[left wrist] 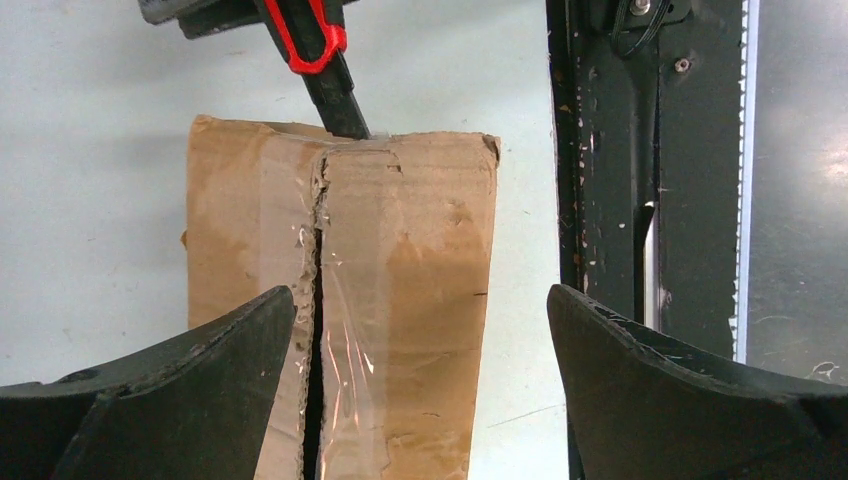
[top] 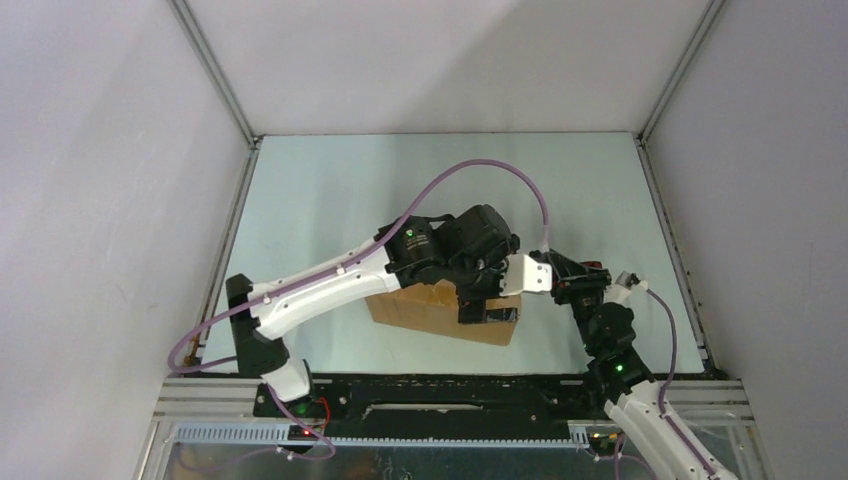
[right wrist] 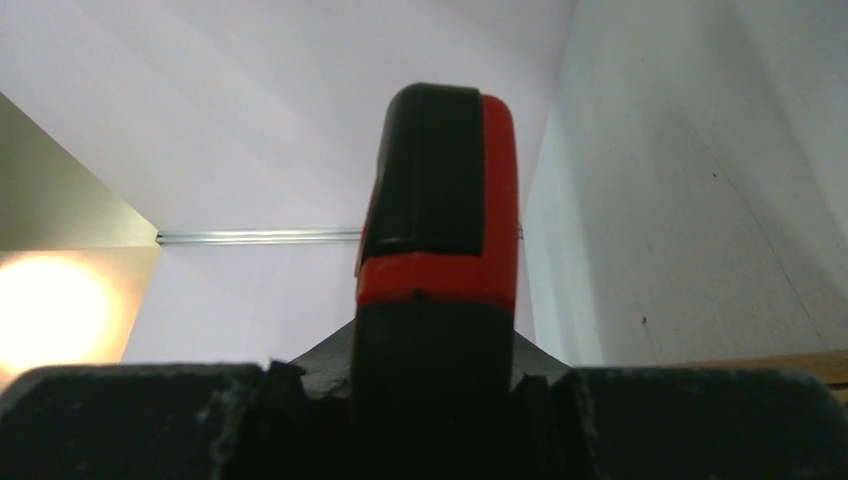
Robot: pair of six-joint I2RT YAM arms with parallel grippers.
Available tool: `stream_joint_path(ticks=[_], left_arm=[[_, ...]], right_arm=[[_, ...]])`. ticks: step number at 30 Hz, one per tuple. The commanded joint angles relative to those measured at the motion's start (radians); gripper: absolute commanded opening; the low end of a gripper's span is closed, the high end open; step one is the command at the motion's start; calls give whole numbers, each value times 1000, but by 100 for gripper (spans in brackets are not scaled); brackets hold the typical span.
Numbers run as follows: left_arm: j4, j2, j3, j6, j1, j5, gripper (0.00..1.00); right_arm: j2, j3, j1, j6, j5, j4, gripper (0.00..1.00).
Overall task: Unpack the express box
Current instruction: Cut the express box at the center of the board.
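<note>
The left claw (left wrist: 422, 300) hung wide open with nothing in it, and the express box (left wrist: 430, 200) lay directly beneath it on the table (left wrist: 100, 200), framed between its two fingers (left wrist: 160, 400). Whether either finger touched the cardboard could not be told. Just beyond its fingertips, the utility knife (left wrist: 320, 60) met the far end of the box's centre seam (left wrist: 315, 250). The right claw (right wrist: 435, 400) was closed partway around that knife's handle.

The step looked like slitting the clear tape (left wrist: 345, 340) over the seam. To do it well, the blade would probably need to stay shallow and follow the seam straight towards the left claw. The open fingers should press the flaps on either side, well off the cutting line, so that the box did not slide.

Only the left wrist view showed the seam, the wrinkled tape and the blade tip. From above, the left arm covered much of the box top, leaving its near side and part of the top visible, though that view alone showed both arms converging. The right wrist view showed the clamped handle against bare walls, and nothing of the cut.
</note>
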Motion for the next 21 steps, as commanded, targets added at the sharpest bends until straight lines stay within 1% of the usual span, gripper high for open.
stream_joint_path(ticks=[1, 4, 7, 9, 10, 12, 15, 17, 19, 21], left_arm=[[15, 5, 49, 31, -3, 42, 100], [19, -6, 3, 50, -14, -13, 100], [46, -18, -42, 78, -30, -119, 100], [69, -23, -31, 88, -42, -220, 100], [63, -27, -7, 85, -42, -230, 100], [58, -44, 57, 60, -36, -178, 100], [48, -45, 185, -25, -11, -40, 100], [58, -38, 249, -82, -9, 33, 100], [81, -32, 274, -152, -4, 110, 98], [92, -22, 288, -232, 16, 187, 94]], right_arm=[[-56, 45, -17, -22, -35, -10, 0], [-98, 41, -31, -11, -64, -42, 0], [-139, 46, -40, -13, -58, -88, 0], [-152, 48, -41, -17, -52, -95, 0], [-157, 47, -43, -22, -52, -93, 0], [-167, 72, -51, -50, -56, -103, 0], [-164, 148, -73, -148, -93, -124, 0], [-159, 188, -75, -206, -118, -94, 0], [-154, 219, -75, -266, -138, -48, 0], [-123, 257, -75, -323, -178, 14, 0]])
